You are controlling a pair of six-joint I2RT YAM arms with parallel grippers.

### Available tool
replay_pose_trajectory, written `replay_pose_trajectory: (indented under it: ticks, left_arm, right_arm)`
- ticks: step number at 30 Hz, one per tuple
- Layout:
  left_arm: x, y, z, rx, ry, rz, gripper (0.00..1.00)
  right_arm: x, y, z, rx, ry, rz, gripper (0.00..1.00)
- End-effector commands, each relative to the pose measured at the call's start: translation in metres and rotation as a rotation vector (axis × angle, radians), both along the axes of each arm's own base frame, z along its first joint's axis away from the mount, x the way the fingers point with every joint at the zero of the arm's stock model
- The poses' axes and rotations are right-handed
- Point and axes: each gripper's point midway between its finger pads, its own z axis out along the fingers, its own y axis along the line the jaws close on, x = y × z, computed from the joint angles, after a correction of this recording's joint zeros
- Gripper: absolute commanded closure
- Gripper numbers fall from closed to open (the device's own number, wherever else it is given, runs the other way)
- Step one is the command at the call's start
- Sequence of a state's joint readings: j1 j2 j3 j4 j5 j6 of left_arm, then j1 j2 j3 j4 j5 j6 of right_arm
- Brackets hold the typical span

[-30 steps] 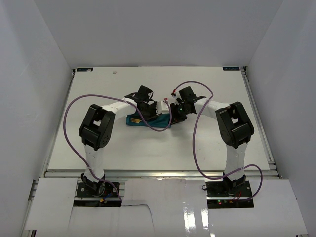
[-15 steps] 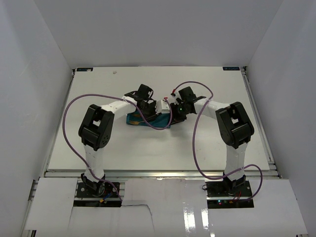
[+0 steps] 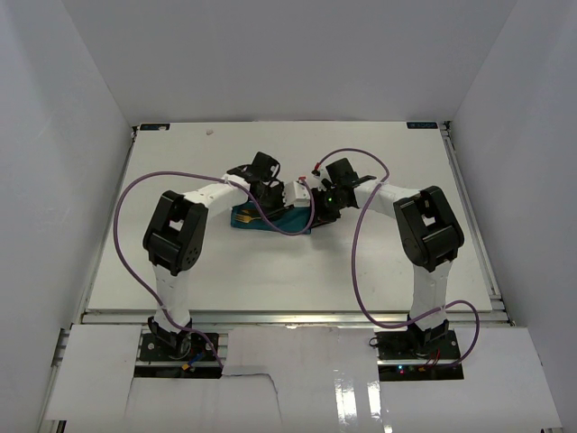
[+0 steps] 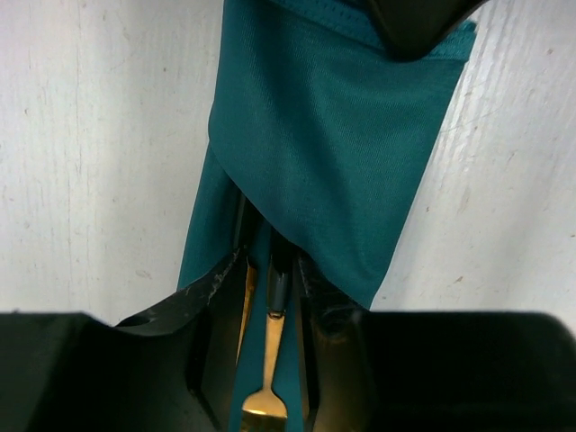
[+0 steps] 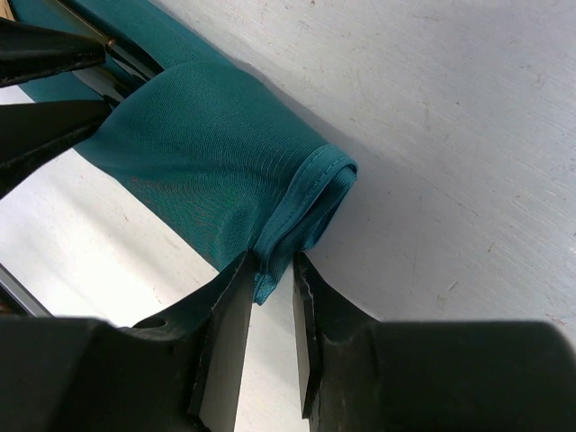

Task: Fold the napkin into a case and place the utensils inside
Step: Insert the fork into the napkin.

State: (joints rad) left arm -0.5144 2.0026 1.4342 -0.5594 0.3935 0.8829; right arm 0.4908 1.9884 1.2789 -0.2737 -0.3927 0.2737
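Note:
The teal napkin (image 3: 287, 221) lies folded mid-table between both arms. In the left wrist view a flap of the napkin (image 4: 333, 153) covers the dark handles of the utensils. The fork (image 4: 267, 360) shows its gold head, and the knife (image 4: 246, 297) shows a strip of yellowish blade beside it. My left gripper (image 4: 268, 261) stands open astride both, its fingers apart from the fork. My right gripper (image 5: 271, 259) is open at the napkin's (image 5: 207, 153) rolled end, with the hem hanging loosely between its tips. In the top view the left gripper (image 3: 270, 200) and right gripper (image 3: 314, 212) flank the cloth.
The white table (image 3: 379, 271) is walled in white on three sides. Purple cables (image 3: 356, 262) loop from both arms over the surface near the napkin. The left gripper's fingers (image 5: 45, 54) reach in at the top left of the right wrist view.
My left jaws have spread wider around the utensils. The right jaws have eased apart a little on the napkin's end. Neither arm has shifted much.

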Motion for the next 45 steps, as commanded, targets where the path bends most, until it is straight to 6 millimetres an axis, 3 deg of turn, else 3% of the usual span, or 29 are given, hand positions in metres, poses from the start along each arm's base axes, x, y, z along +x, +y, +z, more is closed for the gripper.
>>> replay_pose_trajectory:
  ticks: [1, 7, 12, 24, 31, 35, 45]
  left_arm:
    - [0.000, 0.011, 0.025, 0.031, -0.061, 0.015, 0.63]
    - [0.000, 0.028, 0.023, 0.035, -0.033, 0.064, 0.63]
    - [-0.003, 0.031, 0.025, 0.031, -0.031, 0.054, 0.57]
    - [-0.006, 0.058, 0.013, 0.066, 0.003, 0.076, 0.58]
    - [-0.009, 0.050, 0.007, 0.032, 0.027, 0.032, 0.76]
    - [-0.014, 0.046, 0.008, 0.018, 0.030, -0.019, 0.99]
    - [-0.020, 0.033, 0.016, -0.011, -0.001, -0.138, 1.00]
  right_arm:
    - [-0.004, -0.007, -0.003, -0.035, -0.015, 0.001, 0.69]
    - [-0.002, -0.005, -0.003, -0.031, -0.013, 0.002, 0.69]
    - [-0.001, -0.006, -0.004, -0.037, -0.010, -0.002, 0.69]
    - [0.001, -0.005, -0.005, -0.045, -0.005, -0.003, 0.69]
    - [0.001, -0.005, -0.005, -0.045, 0.001, -0.006, 0.69]
    - [0.001, -0.005, -0.004, -0.045, -0.001, -0.003, 0.69]
    - [0.000, -0.004, -0.003, -0.037, 0.002, -0.005, 0.69]
